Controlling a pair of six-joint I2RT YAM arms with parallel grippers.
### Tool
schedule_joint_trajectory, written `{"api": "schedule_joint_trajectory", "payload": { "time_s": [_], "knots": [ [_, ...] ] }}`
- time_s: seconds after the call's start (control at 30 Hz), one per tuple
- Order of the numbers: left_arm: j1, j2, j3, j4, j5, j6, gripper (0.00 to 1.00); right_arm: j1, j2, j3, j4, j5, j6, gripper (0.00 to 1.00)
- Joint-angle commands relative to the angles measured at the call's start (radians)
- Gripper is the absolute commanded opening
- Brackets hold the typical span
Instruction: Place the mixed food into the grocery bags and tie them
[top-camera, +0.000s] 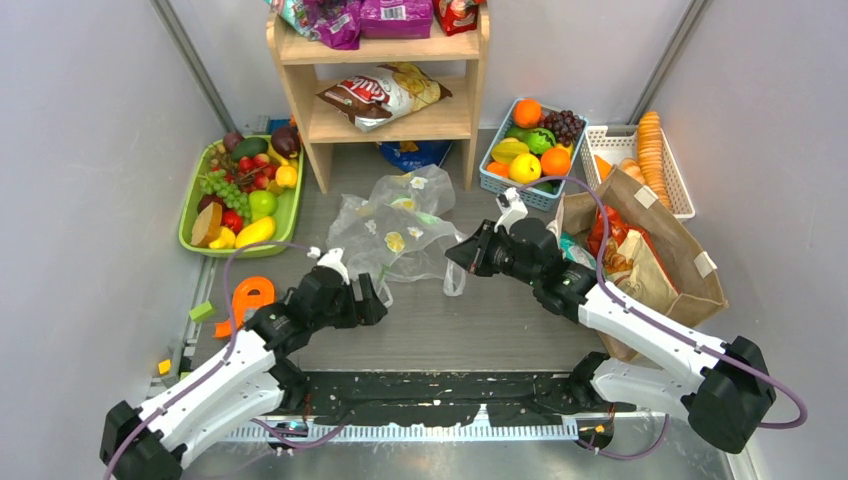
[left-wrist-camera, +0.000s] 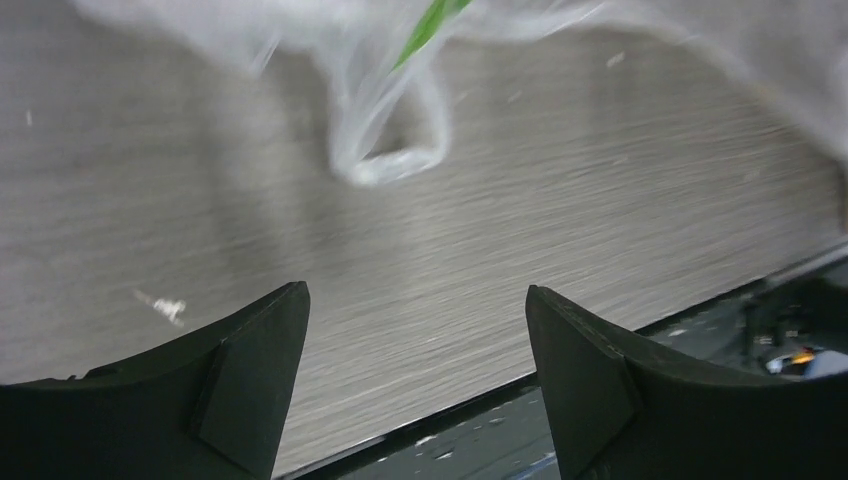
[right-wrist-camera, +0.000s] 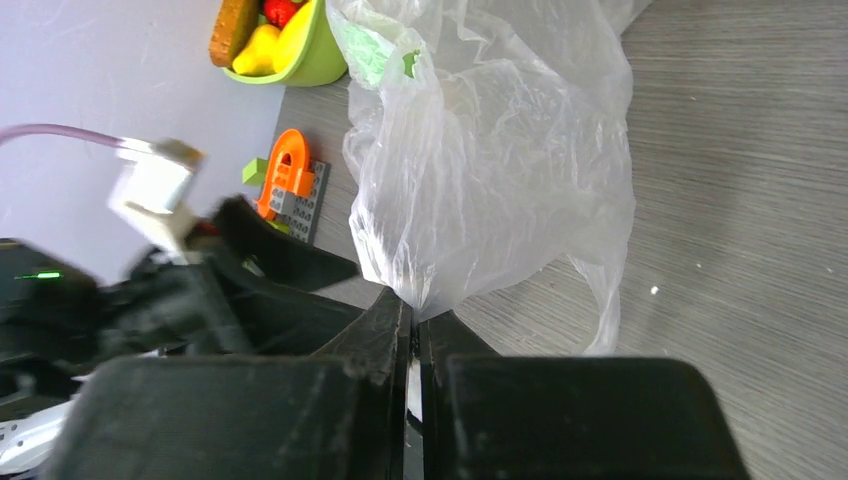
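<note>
- Top external: the clear plastic bag (top-camera: 398, 222) lies crumpled mid-table, just in front of the wooden shelf (top-camera: 385, 125) and between our two grippers. Pale shapes are printed on the film.
- Right wrist: the right gripper (right-wrist-camera: 415, 305) is clamped on a gathered bit of the bag's film, jaws pressed together with plastic pinched at the tips. One loop handle (right-wrist-camera: 603, 300) hangs to the table beside the pinch.
- Left wrist: the left gripper (left-wrist-camera: 415, 300) is spread wide with nothing between the fingers. The second loop handle (left-wrist-camera: 390, 150) lies on the table ahead of it, not touching. This frame is blurred.
- The brown bag (top-camera: 680, 250) stands upright at the right, behind the right arm, with a red-orange snack packet (top-camera: 608, 232) in its mouth.
- Loose food: we see fruit in the blue basket (top-camera: 500, 183) and the green tray (top-camera: 188, 225), a brown-white packet (top-camera: 385, 95) on the shelf's middle board, and purple packets (top-camera: 395, 15) on top.
- The white basket (top-camera: 612, 142) at far right holds a long loaf and other bread pieces.
- An orange toy piece (top-camera: 250, 295) sits by the left arm.
</note>
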Motion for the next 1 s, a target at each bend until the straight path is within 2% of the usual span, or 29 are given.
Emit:
{"api": "schedule_joint_trajectory", "payload": {
  "time_s": [0.0, 0.13, 0.3, 0.5, 0.8, 0.9, 0.97],
  "knots": [
    [-0.002, 0.032, -0.058, 0.118, 0.010, -0.079, 0.80, 0.011, -0.008, 0.035, 0.111, 0.000, 0.022, 0.05],
    [0.003, 0.123, -0.045, 0.097, -0.083, -0.071, 0.71, 0.011, -0.022, 0.033, 0.119, -0.020, 0.021, 0.05],
    [0.030, 0.222, -0.075, 0.216, -0.076, -0.076, 0.62, 0.011, -0.045, 0.013, 0.120, -0.016, 0.021, 0.05],
    [0.035, 0.341, -0.038, 0.270, -0.103, -0.064, 0.55, 0.011, -0.059, 0.014, 0.110, -0.030, 0.009, 0.05],
    [0.013, 0.480, -0.019, 0.468, -0.021, -0.071, 0.56, 0.011, -0.071, -0.012, 0.109, -0.042, 0.020, 0.05],
    [0.011, 0.526, -0.011, 0.495, -0.063, -0.083, 0.50, 0.011, -0.079, -0.028, 0.115, -0.046, 0.028, 0.05],
    [0.011, 0.554, -0.007, 0.529, -0.099, -0.091, 0.40, 0.012, -0.084, -0.030, 0.114, -0.053, 0.035, 0.05]
  ]
}}
